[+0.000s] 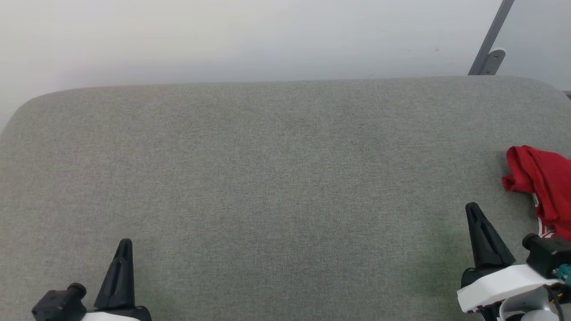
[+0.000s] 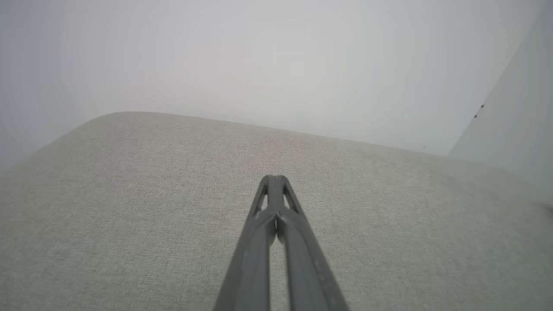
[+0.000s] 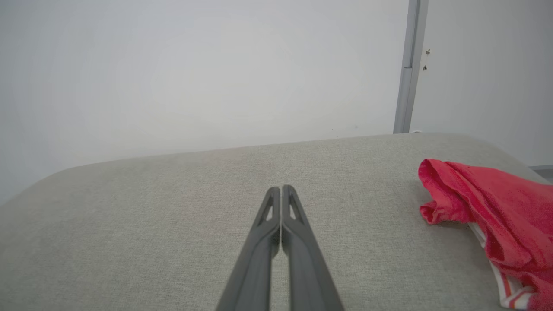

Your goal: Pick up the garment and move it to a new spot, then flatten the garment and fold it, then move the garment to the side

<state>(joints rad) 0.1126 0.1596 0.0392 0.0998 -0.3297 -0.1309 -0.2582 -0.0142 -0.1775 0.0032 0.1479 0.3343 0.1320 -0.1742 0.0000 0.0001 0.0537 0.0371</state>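
The right claw (image 1: 473, 208) has black tapered fingers (image 1: 487, 243) and white housing (image 1: 499, 281).

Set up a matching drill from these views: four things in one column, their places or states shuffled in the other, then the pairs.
Things
1. garment
2. left claw
3. right claw
4. metal post

Places or states
A. shut, close beside the garment
B. standing behind the far right corner
C. crumpled at the right edge of the grey surface
D. shut, over bare grey fabric at the head view's lower left

Pairs: 1-C, 2-D, 3-A, 4-B
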